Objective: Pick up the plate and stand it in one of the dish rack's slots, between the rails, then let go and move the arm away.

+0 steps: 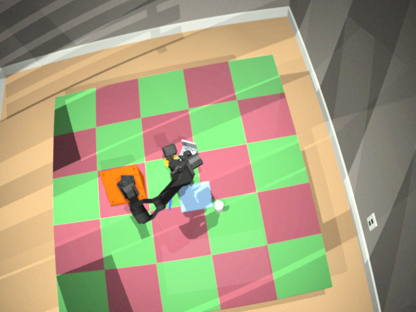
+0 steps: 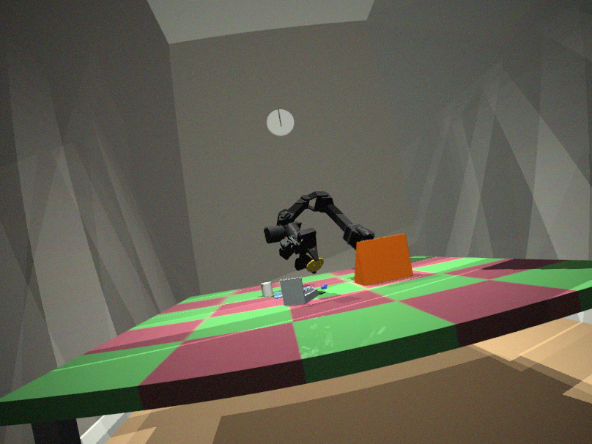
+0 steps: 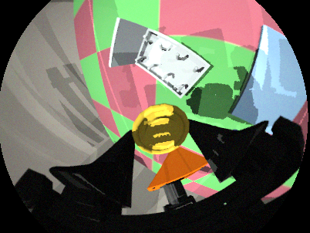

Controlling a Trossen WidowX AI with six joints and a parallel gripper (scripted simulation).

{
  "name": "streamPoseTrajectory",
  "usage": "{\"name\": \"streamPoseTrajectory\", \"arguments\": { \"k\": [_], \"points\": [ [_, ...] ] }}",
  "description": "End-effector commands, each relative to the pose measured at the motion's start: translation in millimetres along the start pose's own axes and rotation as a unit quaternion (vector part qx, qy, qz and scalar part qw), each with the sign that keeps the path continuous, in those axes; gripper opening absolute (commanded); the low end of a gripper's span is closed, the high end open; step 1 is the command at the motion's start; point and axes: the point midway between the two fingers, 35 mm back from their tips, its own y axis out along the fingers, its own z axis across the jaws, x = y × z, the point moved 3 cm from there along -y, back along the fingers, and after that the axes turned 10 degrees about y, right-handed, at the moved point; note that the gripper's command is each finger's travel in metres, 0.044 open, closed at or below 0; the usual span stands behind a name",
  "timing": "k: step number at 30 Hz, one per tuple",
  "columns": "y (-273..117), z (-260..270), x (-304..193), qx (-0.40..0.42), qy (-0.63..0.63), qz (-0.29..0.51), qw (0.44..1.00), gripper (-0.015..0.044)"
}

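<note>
gripper (image 1: 170,161) (image 2: 309,265) (image 3: 160,128): pinching the yellow plate (image 1: 167,162) (image 2: 315,264) (image 3: 160,129) by its edges | plate: tilted, up in the air near the rack (image 1: 188,148) (image 2: 292,291) (image 3: 173,63), not in it | blue square (image 1: 195,196) (image 3: 271,77): near the rack | white cup (image 1: 218,205) (image 2: 267,289): farther from the rack than the blue square

round yellow plate (image 1: 166,162) (image 2: 314,264) (image 3: 160,129): glossy, metal-like | flat light-blue square (image 1: 195,196) (image 3: 271,73): glossy, smooth | orange wedge-shaped block (image 1: 114,189) (image 2: 384,260) (image 3: 179,166): matt, smooth

Yellow round plate (image 1: 167,162) (image 2: 314,265) (image 3: 160,129), tilted, held above tabletop, white/gray dish rack (image 1: 188,148) (image 2: 292,291) (image 3: 173,63) w/ rails, plate not in slot
</note>
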Motion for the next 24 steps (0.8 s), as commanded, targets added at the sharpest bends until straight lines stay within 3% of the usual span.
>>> {"name": "streamPoseTrajectory", "arguments": {
  "k": [1, 24],
  "points": [
    [7, -5, 0, 0.034, -0.034, -0.002, 0.999, 0.0000],
    [28, -29, 8, 0.187, -0.244, -0.127, 0.943, 0.0000]
  ]
}}
